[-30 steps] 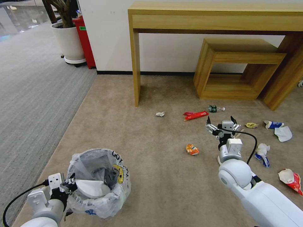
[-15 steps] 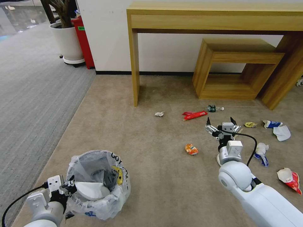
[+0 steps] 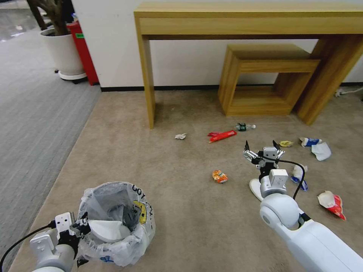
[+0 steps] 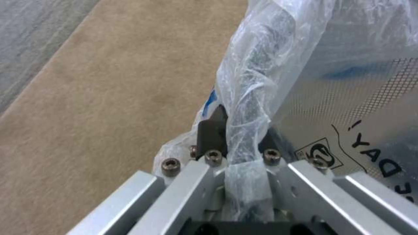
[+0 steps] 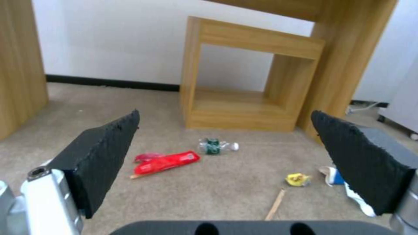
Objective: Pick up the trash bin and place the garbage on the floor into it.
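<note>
While the trash bin (image 3: 115, 223) sits lower left of the head view, the left gripper (image 3: 77, 228) is clamped on its rim & bag liner, so the pickup part looks done. Inside the bin lies a white piece, prob. a slipper, so some garbage seems already in. Lower right, the right arm reaches fwd over the floor (image 3: 181, 211); the right gripper (image 3: 263, 148) hangs mid-frame, jaws spread wide, holding nothing. Just behind its wrist lies a white slipper (image 3: 255, 189). Left of it an orange wrapper (image 3: 219, 176); right of it a blue-white wrapper (image 3: 298, 174) & a red-white one (image 3: 332, 201). Farther up: crumpled tissue (image 3: 180, 136), red wrapper (image 3: 222, 136), green-labelled bottle (image 3: 244, 126), yellow wrapper (image 3: 286, 143), wooden stick (image 5: 275, 204). Most litter is left to collect, approx. early-to-mid task. Top of frame: wooden table (image 3: 242, 20).
</note>
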